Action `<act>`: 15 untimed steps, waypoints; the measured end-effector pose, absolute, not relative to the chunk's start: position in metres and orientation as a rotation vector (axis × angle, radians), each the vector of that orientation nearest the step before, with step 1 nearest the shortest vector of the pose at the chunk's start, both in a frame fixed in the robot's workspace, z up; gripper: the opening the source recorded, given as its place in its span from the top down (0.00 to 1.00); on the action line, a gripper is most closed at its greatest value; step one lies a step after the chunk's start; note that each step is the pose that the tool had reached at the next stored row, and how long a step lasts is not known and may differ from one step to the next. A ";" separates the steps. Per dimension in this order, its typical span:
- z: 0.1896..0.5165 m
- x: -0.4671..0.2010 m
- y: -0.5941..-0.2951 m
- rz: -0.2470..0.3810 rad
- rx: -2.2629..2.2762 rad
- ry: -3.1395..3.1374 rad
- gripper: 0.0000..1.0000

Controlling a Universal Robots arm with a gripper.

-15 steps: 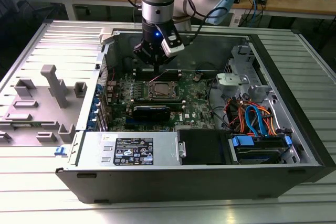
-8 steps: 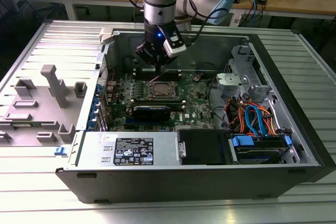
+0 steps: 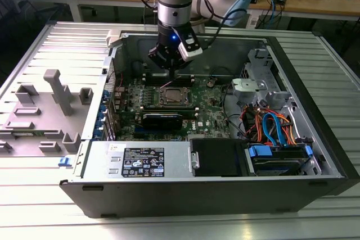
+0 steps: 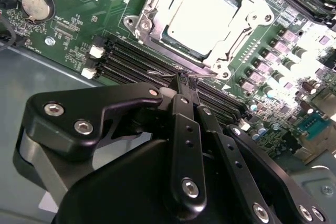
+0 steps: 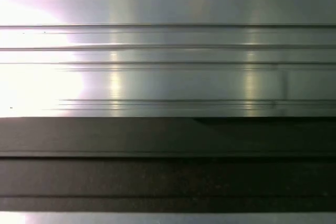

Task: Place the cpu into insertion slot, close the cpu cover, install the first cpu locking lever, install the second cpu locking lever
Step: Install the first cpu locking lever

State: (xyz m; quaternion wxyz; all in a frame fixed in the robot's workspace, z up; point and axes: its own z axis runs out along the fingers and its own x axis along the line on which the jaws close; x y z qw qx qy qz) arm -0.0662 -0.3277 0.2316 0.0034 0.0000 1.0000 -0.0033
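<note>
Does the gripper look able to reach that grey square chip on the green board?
Probably yes: the gripper hangs above the memory slots right beside the cpu, the case is open on top, and nothing stands between them.

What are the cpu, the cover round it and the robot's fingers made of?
The cpu shows a dull pale grey metal face, matte, with a soft sheen. The cover looks like thin bright silver sheet metal, probably steel, glinting along its edges. The fingers look like matte black metal, perhaps coated, held by shiny screws; hard plastic cannot be ruled out.
</note>
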 end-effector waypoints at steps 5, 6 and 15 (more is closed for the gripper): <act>0.231 -0.060 -0.327 -0.012 0.000 3.135 0.89; 0.231 -0.059 -0.327 -0.012 0.000 3.135 0.89; 0.227 -0.049 -0.327 -0.017 0.000 3.132 0.89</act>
